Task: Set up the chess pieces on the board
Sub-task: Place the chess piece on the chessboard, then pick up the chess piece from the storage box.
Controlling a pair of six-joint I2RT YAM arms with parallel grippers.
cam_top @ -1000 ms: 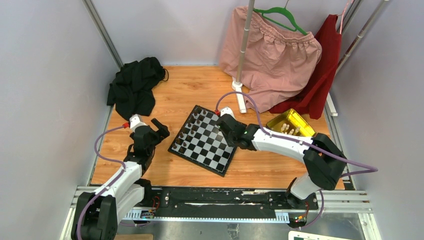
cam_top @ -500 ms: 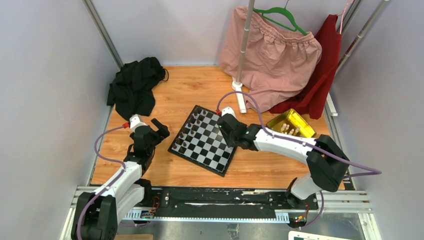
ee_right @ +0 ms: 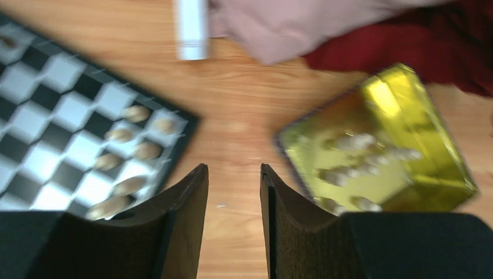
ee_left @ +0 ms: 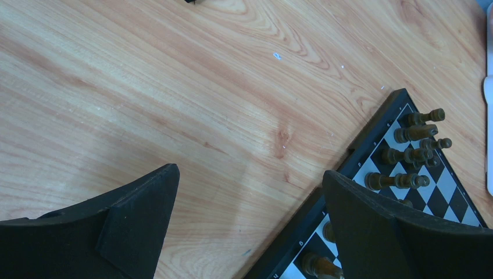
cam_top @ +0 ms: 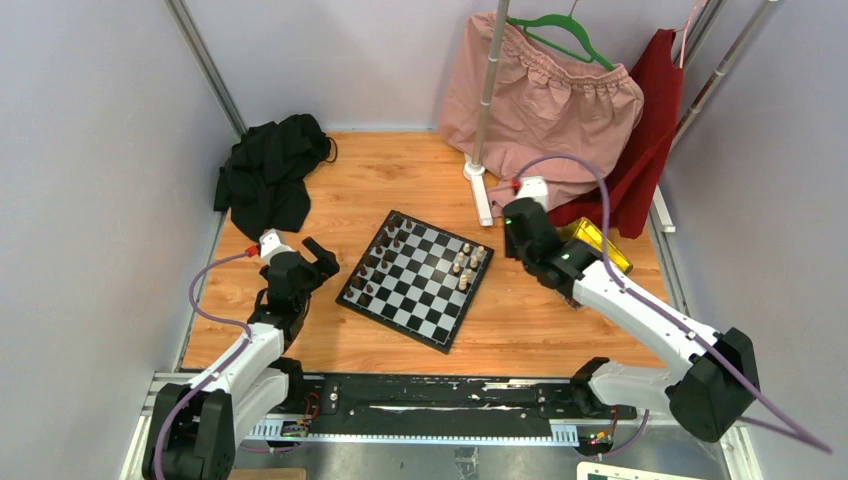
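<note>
Inside the tray [ee_right: 433, 131], only the right wrist shows pale pieces [ee_right: 356, 141].

A robot lab cell, by the look: a wooden table [cam_top: 400, 170] boxed in by plain walls [cam_top: 90, 150] and metal poles [cam_top: 204, 62]. Two arms [cam_top: 250, 350] are bolted to a rail [cam_top: 420, 392] at its near edge; clothes [cam_top: 570, 100] hang at the far edge.

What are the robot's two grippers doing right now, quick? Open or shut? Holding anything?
Left gripper: open wide, holding nothing.
Right gripper: open, nothing between its fingers.
</note>
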